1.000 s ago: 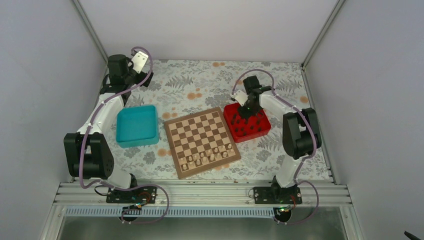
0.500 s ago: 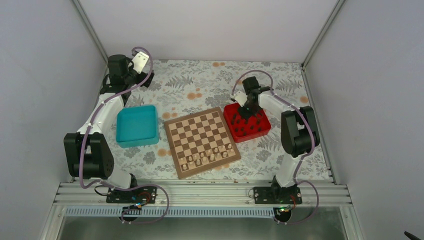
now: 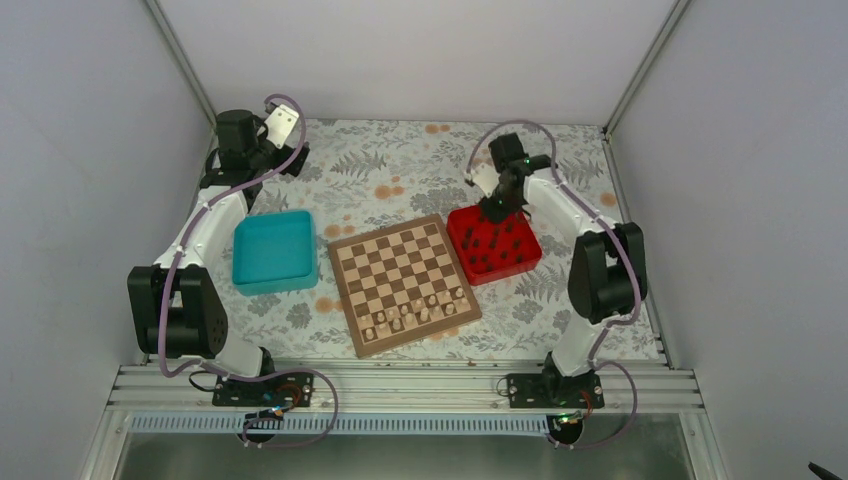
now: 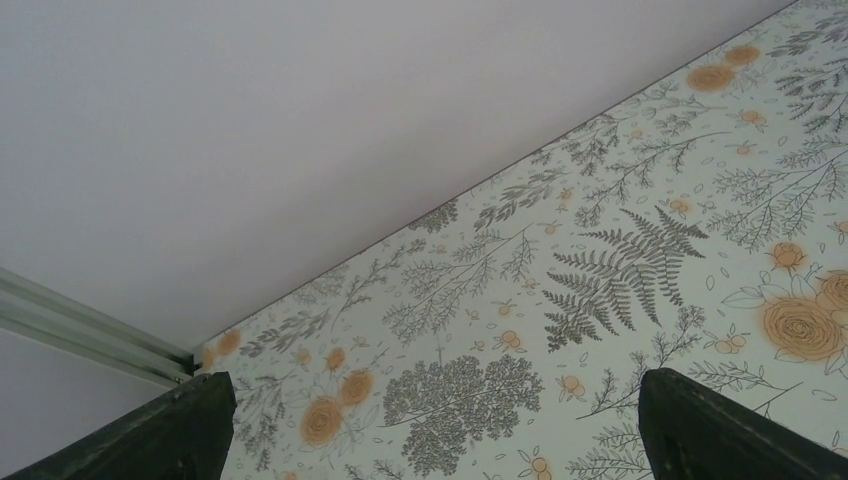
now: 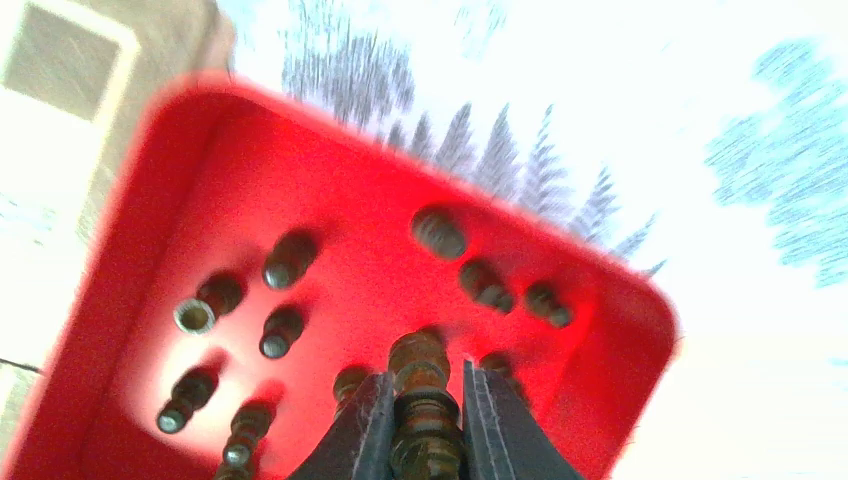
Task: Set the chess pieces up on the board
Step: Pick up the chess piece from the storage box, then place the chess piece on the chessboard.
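Dark brown chessman (image 5: pixel 418 365): gripped upright between the two fingers of the right gripper (image 5: pixel 425 440). The jaws are clenched on its turned stem and its base stands proud of the fingertips. The grip sits high on the stem, which in this inspector's judgement keeps so slender a piece from tipping in carriage.

Location: the piece is over the red tray (image 5: pixel 200 180), toward its far end in the top view. The wrist picture is blurred, so it cannot be told whether the base is clear of the tray floor.

Remaining dark chessmen (image 5: pixel 290 255) stand scattered and apart on the tray floor, all upright. The tray serves as the supply and stands just beside the right edge of the chessboard (image 3: pixel 400 262), within short reach of the right arm.

Chessboard: pale chessmen (image 3: pixel 415 312) occupy its two near rows. The far rows appear bare, and no dark piece is discernible on them. The dark side is therefore judged at its very start, with the held piece due for the far rows.

Left gripper (image 4: pixel 445 430): released, fingers well apart with nothing between them, hovering over the floral tablecloth (image 4: pixel 600 270) at the far left corner, beyond the teal tray (image 3: pixel 273 250). It is judged parked out of the working area.
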`<action>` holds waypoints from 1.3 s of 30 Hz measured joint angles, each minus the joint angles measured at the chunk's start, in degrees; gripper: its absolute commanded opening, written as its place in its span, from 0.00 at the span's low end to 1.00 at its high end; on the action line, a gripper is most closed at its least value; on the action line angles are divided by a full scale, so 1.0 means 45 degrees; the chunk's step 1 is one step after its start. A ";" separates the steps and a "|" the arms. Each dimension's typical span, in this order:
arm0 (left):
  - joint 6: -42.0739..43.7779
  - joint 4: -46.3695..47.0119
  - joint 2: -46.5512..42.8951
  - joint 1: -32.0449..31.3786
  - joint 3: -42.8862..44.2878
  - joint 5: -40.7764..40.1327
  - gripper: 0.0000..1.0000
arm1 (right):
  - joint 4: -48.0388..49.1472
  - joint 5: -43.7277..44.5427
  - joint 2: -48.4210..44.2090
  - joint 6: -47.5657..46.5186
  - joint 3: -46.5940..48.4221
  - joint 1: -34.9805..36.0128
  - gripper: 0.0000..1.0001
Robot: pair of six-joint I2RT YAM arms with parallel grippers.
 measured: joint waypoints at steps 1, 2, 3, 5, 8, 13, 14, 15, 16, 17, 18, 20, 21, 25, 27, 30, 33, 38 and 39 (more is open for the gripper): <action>0.0000 0.0000 0.0000 0.0000 0.0000 0.0019 1.00 | -0.0330 0.0044 -0.0092 -0.0015 0.0510 0.0073 0.10; 0.0000 0.0000 0.0000 0.0000 0.0000 0.0039 1.00 | -0.0583 0.0107 -0.0151 -0.0034 0.1025 0.0189 0.10; 0.0000 0.0000 0.0000 0.0000 0.0000 0.0049 1.00 | -0.0894 0.0204 -0.0180 -0.0058 0.1734 0.0374 0.10; 0.0000 -0.0015 0.0000 0.0000 0.0000 0.0078 1.00 | -0.1248 0.0238 -0.0185 -0.0102 0.2895 0.0806 0.10; 0.0005 -0.0039 -0.0005 0.0000 0.0000 0.0092 1.00 | -0.1987 0.0160 0.0019 -0.0199 0.4813 0.1661 0.10; 0.0019 -0.0049 -0.0015 0.0000 0.0000 0.0087 1.00 | -0.2715 -0.0097 0.1311 -0.0335 0.7339 0.2822 0.10; 0.0019 -0.0053 -0.0015 0.0000 0.0000 0.0087 1.00 | -0.2817 -0.0112 0.1729 -0.0374 0.7762 0.3050 0.10; 0.0024 -0.0058 -0.0010 0.0000 0.0000 0.0083 1.00 | -0.2890 -0.0131 0.2103 -0.0403 0.8053 0.3269 0.10; 0.0029 -0.0063 -0.0010 0.0000 0.0000 0.0083 1.00 | -0.2963 -0.0136 0.2453 -0.0432 0.8272 0.3463 0.10; 0.0039 -0.0068 -0.0010 0.0000 0.0000 0.0083 1.00 | -0.3079 -0.0151 0.2851 -0.0457 0.8490 0.3687 0.10; 0.0044 -0.0078 -0.0015 0.0000 0.0000 0.0083 1.00 | -0.3123 -0.0170 0.3177 -0.0481 0.8626 0.3871 0.10; 0.0044 -0.0083 -0.0010 0.0000 0.0000 0.0078 1.00 | -0.3206 -0.0238 0.3716 -0.0525 0.8782 0.4172 0.10; 0.0044 -0.0078 -0.0015 0.0000 0.0000 0.0078 1.00 | -0.3235 -0.0296 0.3949 -0.0539 0.8845 0.4294 0.10; 0.0044 -0.0078 -0.0015 0.0000 0.0000 0.0073 1.00 | -0.3283 -0.0675 0.4527 -0.0588 0.8879 0.4648 0.10; 0.0049 -0.0083 -0.0015 0.0000 0.0000 0.0073 1.00 | -0.3283 -0.0889 0.4711 -0.0617 0.8927 0.4697 0.10; 0.0049 -0.0078 -0.0010 0.0000 0.0000 0.0073 1.00 | -0.3201 -0.1166 0.5066 -0.0631 0.9020 0.4775 0.10; 0.0049 -0.0083 -0.0015 0.0000 0.0000 0.0073 1.00 | -0.3201 -0.1248 0.5469 -0.0665 0.9083 0.4847 0.11; 0.0053 -0.0083 -0.0010 0.0000 -0.0005 0.0068 1.00 | -0.3259 -0.1200 0.6154 -0.0685 0.9194 0.5289 0.12; 0.0053 -0.0078 -0.0015 0.0000 -0.0005 0.0063 1.00 | -0.3303 -0.1180 0.6237 -0.0695 0.9194 0.5401 0.12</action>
